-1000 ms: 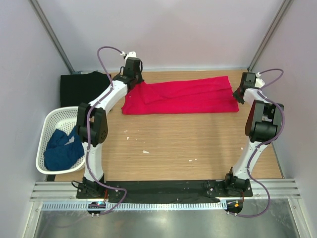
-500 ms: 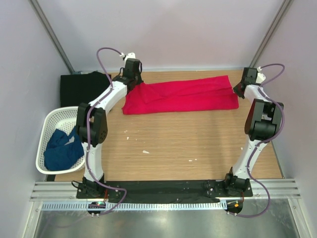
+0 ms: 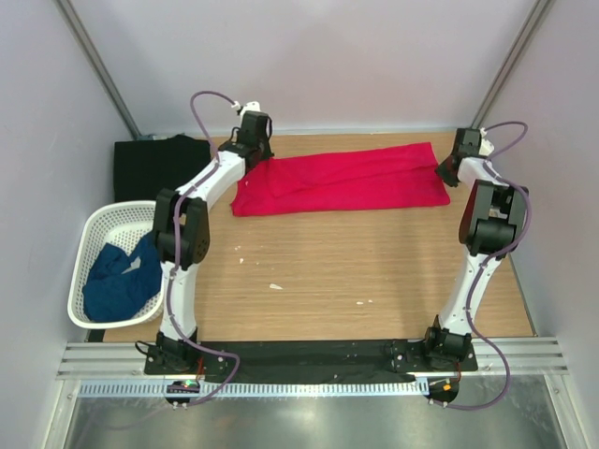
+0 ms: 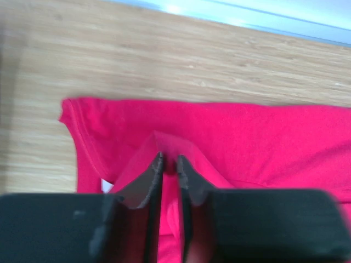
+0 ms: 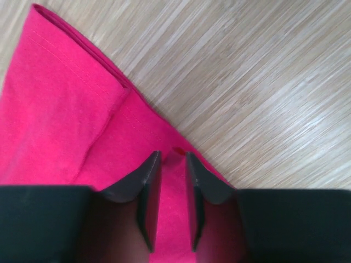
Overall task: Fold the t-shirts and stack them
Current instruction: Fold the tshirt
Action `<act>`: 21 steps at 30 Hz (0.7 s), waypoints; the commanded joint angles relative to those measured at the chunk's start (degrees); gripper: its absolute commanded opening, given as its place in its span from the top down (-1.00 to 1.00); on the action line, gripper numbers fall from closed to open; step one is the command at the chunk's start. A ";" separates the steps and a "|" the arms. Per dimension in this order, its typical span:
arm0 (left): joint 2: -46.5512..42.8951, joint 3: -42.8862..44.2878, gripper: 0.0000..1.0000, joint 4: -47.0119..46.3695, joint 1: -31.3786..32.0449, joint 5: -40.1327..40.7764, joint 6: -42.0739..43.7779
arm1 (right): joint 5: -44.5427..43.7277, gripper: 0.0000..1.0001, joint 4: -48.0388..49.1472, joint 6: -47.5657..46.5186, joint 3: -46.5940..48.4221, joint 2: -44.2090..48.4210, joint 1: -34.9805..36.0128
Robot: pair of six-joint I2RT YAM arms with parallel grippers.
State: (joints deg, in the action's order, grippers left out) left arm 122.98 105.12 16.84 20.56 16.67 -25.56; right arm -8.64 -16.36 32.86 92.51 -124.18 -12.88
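Observation:
The red t-shirt (image 3: 346, 178) lies folded lengthwise as a long strip across the far part of the table. My left gripper (image 3: 255, 154) is at its left end, opening around a fold of red cloth (image 4: 171, 143); a bit of white neck label (image 4: 106, 186) shows beside the fingers. My right gripper (image 3: 447, 171) is at its right end, opening around the red edge (image 5: 174, 156). The black t-shirt (image 3: 154, 164) lies folded at the far left of the table. The dark blue t-shirt (image 3: 117, 281) is crumpled in the basket.
A white mesh basket (image 3: 92, 236) stands off the table's left edge. Small white specks (image 3: 274, 286) lie on the wooden table (image 3: 356, 271). Grey walls close in the back and both sides.
The right gripper has moved slightly towards the far edge, and both grippers have begun to open at the ends of the red shirt. The shirt's right end has drawn back with the right gripper.

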 commanded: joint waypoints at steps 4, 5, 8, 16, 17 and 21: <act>-0.72 3.86 -0.28 3.45 -0.34 -1.20 -0.02 | 1.17 -0.11 -3.49 -2.54 6.36 3.41 -0.30; -1.42 4.04 -0.41 5.29 -0.34 -0.07 0.16 | 1.26 -0.19 -3.76 -2.89 6.63 4.03 -0.30; -5.72 4.83 -0.92 9.77 -0.52 2.31 0.16 | 2.14 -0.40 -4.91 -3.68 7.51 7.09 -0.12; -23.36 -10.60 -0.99 13.93 -0.69 -1.19 -14.06 | 4.08 -0.77 -6.49 -10.27 4.79 15.80 6.02; -25.31 -13.68 -0.99 12.44 -0.69 -1.46 -15.29 | 4.16 -0.79 -6.40 -10.80 4.26 16.77 7.07; -31.91 -29.75 -0.99 9.00 -0.87 -0.67 -19.60 | 6.35 -0.79 -4.13 -13.08 3.12 17.83 14.80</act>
State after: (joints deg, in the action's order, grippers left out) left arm 92.33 83.42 27.57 20.12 16.40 -39.22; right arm -5.04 -22.61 23.44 96.66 -108.81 -3.70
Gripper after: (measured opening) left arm 0.996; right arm 0.893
